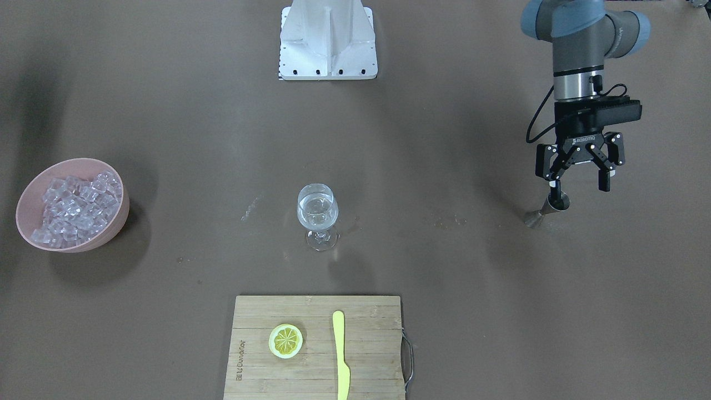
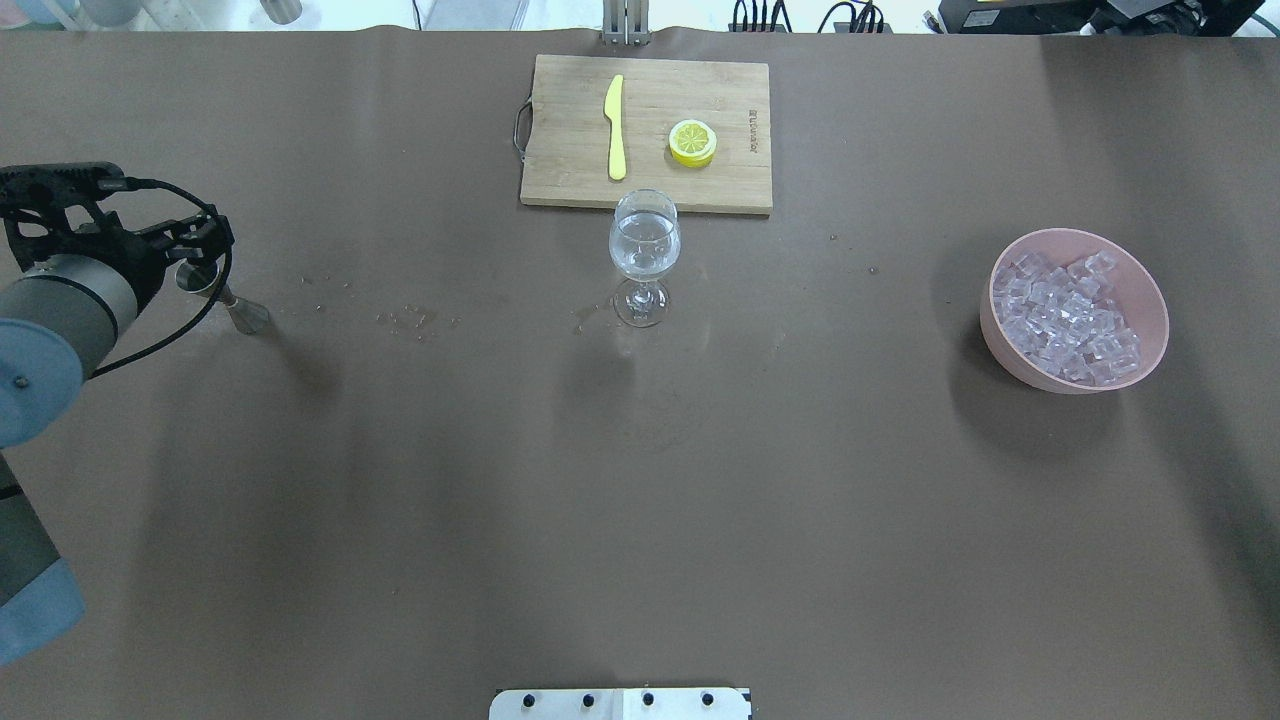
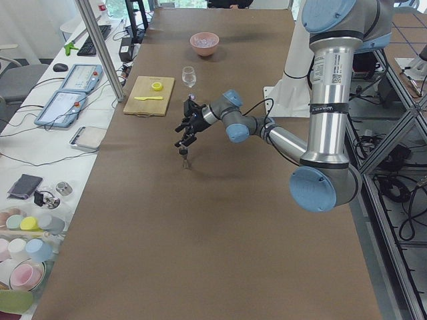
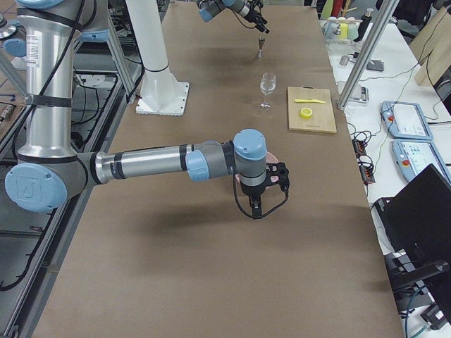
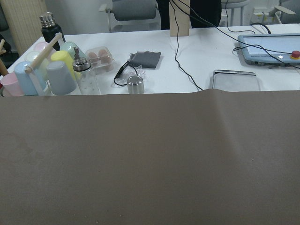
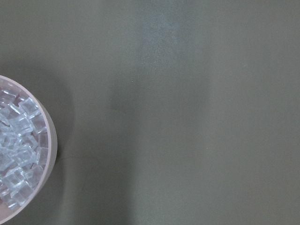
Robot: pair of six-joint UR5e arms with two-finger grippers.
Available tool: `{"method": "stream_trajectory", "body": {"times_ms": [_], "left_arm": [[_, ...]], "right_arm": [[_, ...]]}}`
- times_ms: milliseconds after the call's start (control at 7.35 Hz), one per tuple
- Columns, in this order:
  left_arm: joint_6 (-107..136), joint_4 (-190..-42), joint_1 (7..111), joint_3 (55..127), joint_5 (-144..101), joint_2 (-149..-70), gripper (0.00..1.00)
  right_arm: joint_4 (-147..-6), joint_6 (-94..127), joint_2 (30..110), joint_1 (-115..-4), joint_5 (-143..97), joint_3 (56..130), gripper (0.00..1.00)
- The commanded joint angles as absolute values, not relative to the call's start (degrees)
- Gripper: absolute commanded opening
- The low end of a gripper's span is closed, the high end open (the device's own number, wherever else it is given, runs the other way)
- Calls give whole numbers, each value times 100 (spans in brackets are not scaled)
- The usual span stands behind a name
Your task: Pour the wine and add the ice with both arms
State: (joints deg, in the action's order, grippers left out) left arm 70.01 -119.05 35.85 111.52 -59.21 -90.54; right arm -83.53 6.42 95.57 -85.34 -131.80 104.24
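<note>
Left gripper (image 1: 579,182) is seen spread apart just over the jigger (image 1: 547,211), so pouring looks done. In the front view, wine (image 1: 316,215) is in the glass (image 1: 321,239) at the jigger's 9 o'clock. Ice (image 1: 75,208) is still heaped in the bowl (image 1: 114,228). Right gripper (image 4: 259,208) is held near it, open or closed can't be told. A cube grab is called for next.

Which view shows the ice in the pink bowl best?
Exterior front-facing: the whole ice heap in the pink bowl, unobstructed, cubes distinct. Overhead exterior is nearly as good. Right wrist is closest but crops it. Exterior left shows it tiny; in exterior right the right arm mostly hides it. Left wrist shows none.
</note>
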Motion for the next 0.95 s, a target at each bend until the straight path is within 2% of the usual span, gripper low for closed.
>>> {"method": "stream_trajectory", "body": {"times_ms": [0,816], "left_arm": [[7941,-11523,3140,11101,-4917,-9035,98],[9070,-11522,2655,10328,-3771,-9132,98]], "right_arm": [[-8332,642,9562,-8534,-13175,10389,100],[-8323,642,9571,-8543,-13184,10371,100]]}}
